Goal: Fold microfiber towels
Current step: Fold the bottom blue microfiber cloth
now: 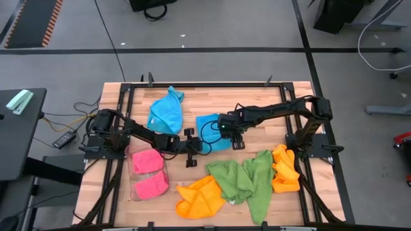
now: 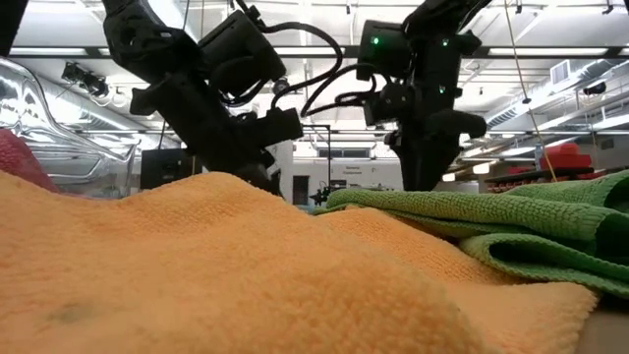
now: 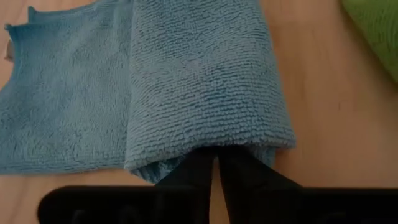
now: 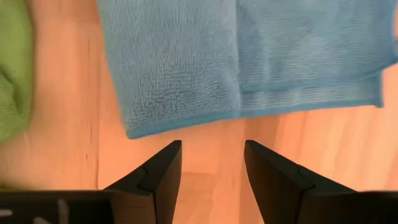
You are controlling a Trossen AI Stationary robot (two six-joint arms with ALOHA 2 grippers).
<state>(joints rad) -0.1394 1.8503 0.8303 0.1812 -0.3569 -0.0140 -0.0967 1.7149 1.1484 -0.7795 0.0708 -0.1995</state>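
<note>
Wooden table [image 1: 192, 96] bearing clear tray [image 1: 165, 173] with two pink towels [image 1: 149, 173]; wrist views alone reveal left gripper [image 3: 216, 163] pinching blue towel [image 3: 199, 81], right gripper [image 4: 211, 158] spread.

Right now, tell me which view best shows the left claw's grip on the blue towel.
Left wrist view: the left claw is shut on the blue towel, pinching its folded edge. The high view shows them small, the right wrist view only cloth, the low view neither clearly.
</note>
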